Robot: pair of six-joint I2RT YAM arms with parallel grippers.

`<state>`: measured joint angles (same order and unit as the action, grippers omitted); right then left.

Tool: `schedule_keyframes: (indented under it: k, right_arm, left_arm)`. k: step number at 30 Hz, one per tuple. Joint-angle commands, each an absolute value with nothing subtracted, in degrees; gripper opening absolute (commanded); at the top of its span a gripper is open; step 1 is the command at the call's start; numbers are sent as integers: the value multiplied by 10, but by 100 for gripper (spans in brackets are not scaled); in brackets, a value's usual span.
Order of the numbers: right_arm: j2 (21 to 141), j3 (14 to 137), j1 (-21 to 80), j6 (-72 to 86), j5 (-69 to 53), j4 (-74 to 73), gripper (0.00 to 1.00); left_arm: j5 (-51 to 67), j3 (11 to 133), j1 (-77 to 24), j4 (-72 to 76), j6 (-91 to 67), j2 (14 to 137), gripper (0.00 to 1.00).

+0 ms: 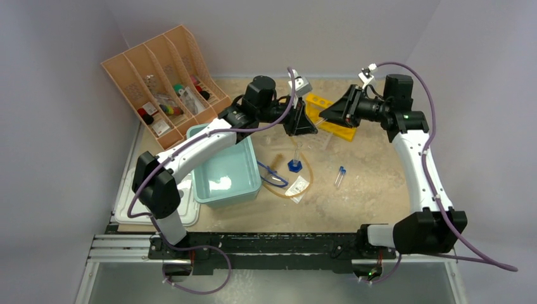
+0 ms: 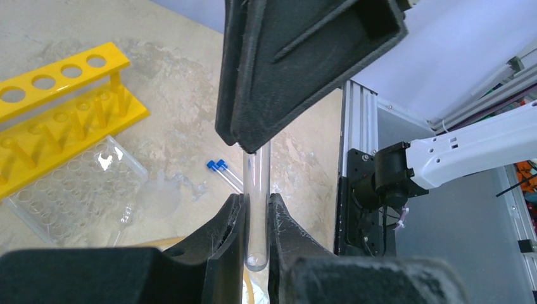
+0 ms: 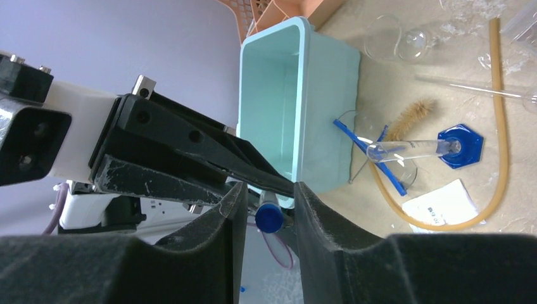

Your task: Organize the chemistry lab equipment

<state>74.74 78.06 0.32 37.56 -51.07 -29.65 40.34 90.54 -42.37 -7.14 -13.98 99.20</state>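
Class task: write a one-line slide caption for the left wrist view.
Left gripper shut on a clear test tube, yellow rack and two blue-capped tubes on the table beyond.

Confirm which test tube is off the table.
The test tube clamped in the left hand. The other two lie side by side on the table, blue caps on.

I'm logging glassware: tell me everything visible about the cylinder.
The cylinder is a slim clear tube, seemingly empty, on a blue hexagonal base. It stands upright on the table right of the tub, inside the curve of the tubing, goggles beside it. The left hand and right hand are clear of it.
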Motion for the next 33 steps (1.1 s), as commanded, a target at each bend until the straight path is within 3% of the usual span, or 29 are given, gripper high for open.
schedule_keyframes:
  k: [1, 5, 12, 16, 19, 21, 28, 33]
  right_arm:
    - [754, 787, 3, 389, -534, -267, 31]
    - [761, 803, 4, 378, -536, -268, 22]
    - [763, 811, 4, 377, -525, -277, 16]
    - [770, 834, 4, 358, -502, -298, 13]
    - [777, 854, 4, 341, -472, -306, 13]
    - [787, 872, 4, 313, -419, -323, 13]
    - [828, 932, 9, 204, -172, -365, 13]
    - [853, 926, 69, 156, -15, -344, 13]
  left_arm:
    - [430, 926, -417, -48, -129, 974, 0]
    - [430, 924, -409, -41, -133, 977, 0]
    - [415, 922, -399, -33, -146, 978, 0]
    - [393, 923, -395, -35, -155, 978, 23]
    - [343, 922, -391, -44, -160, 976, 50]
    - [314, 922, -386, -51, -161, 972, 57]
    - [235, 898, -355, -62, -189, 942, 64]
    - [149, 891, -345, -99, -211, 920, 64]
